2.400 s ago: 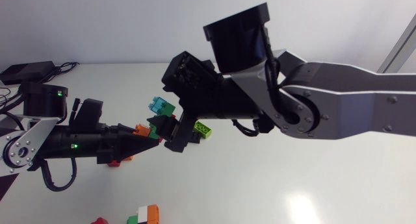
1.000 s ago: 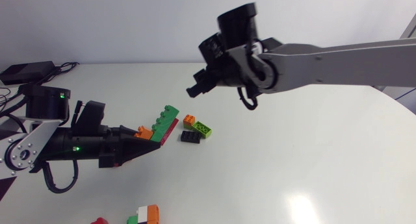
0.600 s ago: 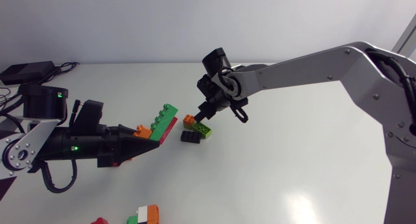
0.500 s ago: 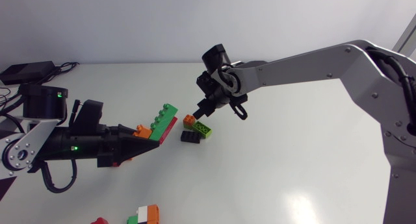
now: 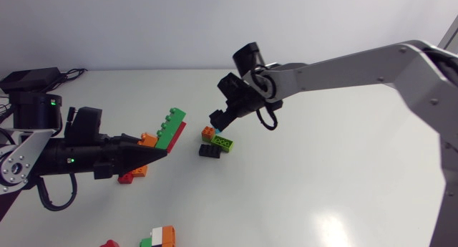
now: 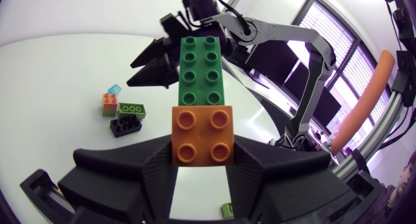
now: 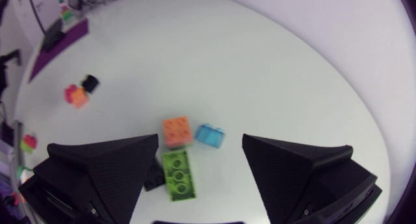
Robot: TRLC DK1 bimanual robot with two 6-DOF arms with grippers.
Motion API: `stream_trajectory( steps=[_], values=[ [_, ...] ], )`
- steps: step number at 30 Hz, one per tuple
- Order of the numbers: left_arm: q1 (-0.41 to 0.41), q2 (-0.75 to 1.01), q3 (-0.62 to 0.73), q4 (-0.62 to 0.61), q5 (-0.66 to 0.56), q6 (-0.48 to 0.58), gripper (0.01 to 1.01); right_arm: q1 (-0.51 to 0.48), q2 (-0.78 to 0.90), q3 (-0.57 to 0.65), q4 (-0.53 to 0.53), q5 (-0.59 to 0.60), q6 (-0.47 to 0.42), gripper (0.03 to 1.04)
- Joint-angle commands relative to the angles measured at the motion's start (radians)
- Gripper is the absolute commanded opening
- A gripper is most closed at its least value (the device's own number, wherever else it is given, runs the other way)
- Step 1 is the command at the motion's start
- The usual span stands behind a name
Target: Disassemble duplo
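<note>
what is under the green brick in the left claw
Only a red brick edge shows beneath the green brick; the rest hides under it, the orange brick and left claw.

A black box [image 5: 30, 76] with cables [image 5: 71, 74] lies at the white table's [image 5: 336, 182] corner.

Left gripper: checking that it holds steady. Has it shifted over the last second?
Yes. The left gripper, shut on the brick stack, has drawn back slightly leftward in the head view, away from the loose lime brick.
</note>
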Motion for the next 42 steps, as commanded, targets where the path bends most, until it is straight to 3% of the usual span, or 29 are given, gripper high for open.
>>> stream_trajectory(
  steps=[1, 5, 10, 15, 26, 32, 39, 42],
  values=[
    [0.035, -0.013, -0.007, 0.007, 0.051, -0.032, 0.234, -0.058, -0.146, -0.086, 0.070, -0.213, 0.013, 0.99],
    [0.069, -0.010, -0.003, 0.007, 0.143, -0.049, 0.234, -0.115, -0.229, -0.146, 0.131, -0.575, 0.062, 0.99],
    [0.063, -0.008, -0.003, 0.001, 0.182, -0.054, 0.234, -0.103, -0.232, -0.167, 0.139, -0.795, 0.064, 0.99],
    [0.067, 0.018, 0.003, -0.007, 0.226, -0.078, 0.234, -0.058, -0.223, -0.169, 0.139, -0.897, 0.084, 0.99],
    [0.020, 0.047, 0.002, -0.002, 0.226, -0.059, 0.234, 0.034, -0.208, -0.167, 0.149, -0.920, 0.113, 0.96],
    [0.004, 0.052, 0.000, -0.001, 0.226, -0.057, 0.234, 0.055, -0.192, -0.163, 0.149, -0.920, 0.122, 0.79],
    [0.003, 0.053, 0.000, -0.001, 0.226, -0.057, 0.236, 0.072, -0.186, -0.163, 0.156, -0.920, 0.122, 0.29],
    [0.007, 0.053, 0.002, -0.001, 0.226, -0.059, 0.328, 0.072, -0.191, -0.167, 0.163, -0.920, 0.122, 0.28]
  ],
)
